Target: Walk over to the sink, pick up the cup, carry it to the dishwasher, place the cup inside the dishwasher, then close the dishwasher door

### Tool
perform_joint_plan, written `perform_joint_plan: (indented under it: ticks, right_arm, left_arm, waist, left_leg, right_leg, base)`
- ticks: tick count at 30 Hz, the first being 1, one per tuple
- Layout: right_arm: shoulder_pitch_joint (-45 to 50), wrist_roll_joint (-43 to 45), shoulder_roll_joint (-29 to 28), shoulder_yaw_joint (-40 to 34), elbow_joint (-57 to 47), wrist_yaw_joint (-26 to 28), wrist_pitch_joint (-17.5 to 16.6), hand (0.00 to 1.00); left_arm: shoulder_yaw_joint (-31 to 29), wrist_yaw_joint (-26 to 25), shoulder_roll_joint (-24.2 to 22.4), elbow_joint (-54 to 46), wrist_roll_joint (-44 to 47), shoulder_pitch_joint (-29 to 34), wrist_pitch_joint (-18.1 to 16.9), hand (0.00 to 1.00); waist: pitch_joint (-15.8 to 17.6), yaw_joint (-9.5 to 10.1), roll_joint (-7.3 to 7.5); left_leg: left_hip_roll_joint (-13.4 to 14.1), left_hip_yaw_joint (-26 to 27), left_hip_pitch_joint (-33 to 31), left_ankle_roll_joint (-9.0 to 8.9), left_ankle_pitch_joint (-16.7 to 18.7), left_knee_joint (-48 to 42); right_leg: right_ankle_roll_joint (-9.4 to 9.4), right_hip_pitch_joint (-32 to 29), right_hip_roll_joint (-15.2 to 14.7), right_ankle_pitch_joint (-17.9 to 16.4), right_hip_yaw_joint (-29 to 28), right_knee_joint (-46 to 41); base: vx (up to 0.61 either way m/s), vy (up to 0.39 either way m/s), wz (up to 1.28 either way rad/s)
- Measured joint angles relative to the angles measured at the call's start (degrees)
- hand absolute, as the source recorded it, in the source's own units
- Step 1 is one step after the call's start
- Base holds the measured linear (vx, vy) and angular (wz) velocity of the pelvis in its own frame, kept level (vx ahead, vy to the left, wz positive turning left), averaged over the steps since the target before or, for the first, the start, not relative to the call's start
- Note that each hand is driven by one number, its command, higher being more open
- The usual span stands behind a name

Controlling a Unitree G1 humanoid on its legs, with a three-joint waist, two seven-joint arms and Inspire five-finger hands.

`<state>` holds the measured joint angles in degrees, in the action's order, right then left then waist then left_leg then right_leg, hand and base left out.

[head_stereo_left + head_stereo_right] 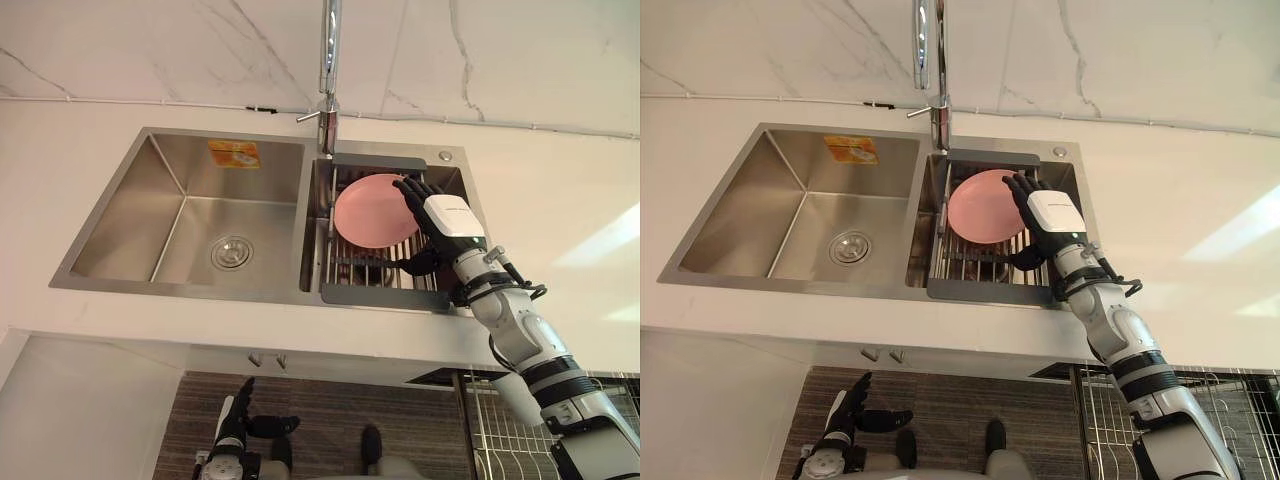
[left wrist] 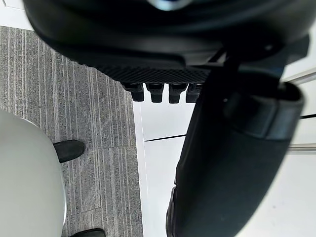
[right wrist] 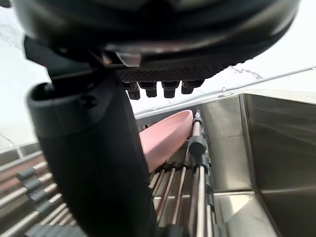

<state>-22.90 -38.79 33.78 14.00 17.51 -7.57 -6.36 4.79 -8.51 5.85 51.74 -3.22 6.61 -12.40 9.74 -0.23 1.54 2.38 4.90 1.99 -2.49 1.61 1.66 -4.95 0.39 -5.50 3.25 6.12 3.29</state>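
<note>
Pink, and a dish rather than a cup: a plate (image 1: 365,212) leans on edge in the rack (image 1: 350,272) in the right basin of the sink (image 1: 180,210). Your right hand (image 1: 448,216) holds straight, spread fingers at its right rim with the thumb low, so close leftward round that rim. Your left hand (image 1: 232,425) hangs well below, fingers relaxed.

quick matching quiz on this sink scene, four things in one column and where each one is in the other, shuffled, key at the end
1. pink plate
2. drain
3. right hand
4. left hand

a. bottom of the left basin
b. fingers straight, at the plate's right edge
c. down low, over the grey floor
d. leaning in the rack

Pairs: 1-d, 2-a, 3-b, 4-c
</note>
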Motion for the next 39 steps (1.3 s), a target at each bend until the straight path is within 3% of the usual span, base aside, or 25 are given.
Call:
perform_joint_plan:
  ticks: [8,20,33,34,39]
  right_arm:
    - [-4.1,-3.69,-0.45,-0.24,2.31,-2.53,2.22,1.0]
    - [-5.67,-7.5,-4.67,-4.73,4.47,-6.33,5.76,1.0]
    - [-5.98,-9.92,-5.47,-4.8,4.74,-9.15,6.22,1.0]
    - [-6.03,-9.92,-5.48,-4.77,4.84,-9.18,6.22,0.0]
    - [-7.31,-9.91,-5.52,-4.46,6.1,-9.21,6.02,0.0]
  left_arm:
    - [-1.03,-0.24,-0.6,-0.28,0.03,-0.64,-0.19,1.0]
    - [-1.03,-0.4,-0.96,-0.31,0.0,-0.72,-0.24,1.0]
    - [-1.0,-0.59,-1.02,-1.53,-0.04,-0.73,-0.4,1.0]
    - [-0.98,-0.67,-1.02,-1.52,-0.05,-0.73,-0.44,1.0]
    - [-0.97,-1.12,-1.03,-1.52,-0.02,-0.74,-0.61,1.0]
  waist:
    - [2.09,0.43,-0.76]
    - [2.71,0.76,-1.36]
    - [3.97,0.97,-1.64]
    - [3.99,1.08,-1.65]
    - [4.07,1.18,-1.68]
  left_leg:
    - [-0.28,-0.38,-0.78,0.21,-0.19,-0.42]
    - [-0.48,-1.13,-1.22,0.27,-0.33,-0.48]
    - [-0.46,-2.65,-2.44,0.2,-1.21,-0.73]
    - [-0.46,-2.69,-2.46,0.2,-1.28,-0.72]
    - [-0.51,-2.69,-2.98,0.25,-1.9,-0.31]
  right_leg:
    - [0.0,-0.58,-0.32,0.0,0.21,-0.46]
    - [-0.02,-0.67,-0.54,-0.02,0.71,-0.62]
    - [-0.06,-1.61,-0.63,-0.05,2.01,-1.91]
    - [-0.05,-1.66,-0.64,-0.06,2.05,-2.01]
    - [-0.04,-2.56,-0.72,-0.06,2.03,-2.39]
  base:
    - [-0.04,-0.007,0.02]
    - [-0.01,-0.002,0.02]
    - [-0.04,-0.009,0.06]
    - [-0.05,-0.011,0.03]
    - [-0.05,-0.007,0.0]
